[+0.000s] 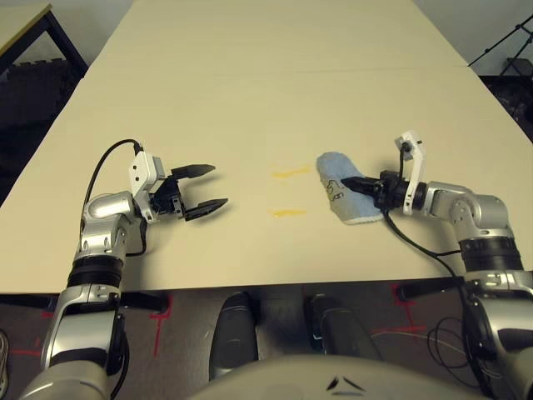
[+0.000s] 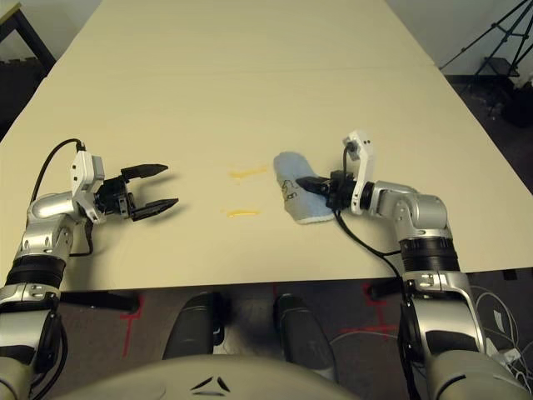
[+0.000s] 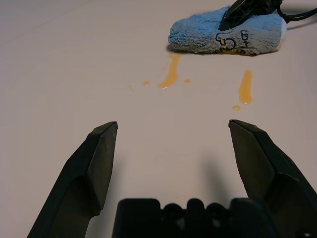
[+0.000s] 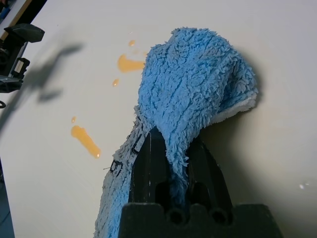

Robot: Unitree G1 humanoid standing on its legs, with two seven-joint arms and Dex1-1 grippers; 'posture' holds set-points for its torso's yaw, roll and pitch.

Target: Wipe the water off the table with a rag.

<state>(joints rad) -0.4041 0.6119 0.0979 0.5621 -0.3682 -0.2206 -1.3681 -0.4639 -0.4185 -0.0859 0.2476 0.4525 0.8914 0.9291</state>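
Water (image 1: 291,173): two yellow-orange streaks are visible on the counter (image 1: 275,75), one farther from the robot and one nearer (image 1: 288,213), with a few tiny droplets beside them in the left wrist view. Both look intact, so I judge the wiping barely begun or not yet effective on these marks; a third blot cannot be made out.

Rag (image 1: 340,190): blue terry cloth, bunched, lying on the counter just to the robot's right of the streaks, its edge close to the farther one. Whether it touches the liquid cannot be told.

Right gripper (image 1: 360,185): fingers pinch a fold of the rag, forearm low over the counter, pointing toward the streaks.

Left gripper (image 1: 206,189): fingers spread wide, holding nothing, hovering near the counter well to the left of the streaks, aimed at them.

Remaining: sweep the rag across both streaks.
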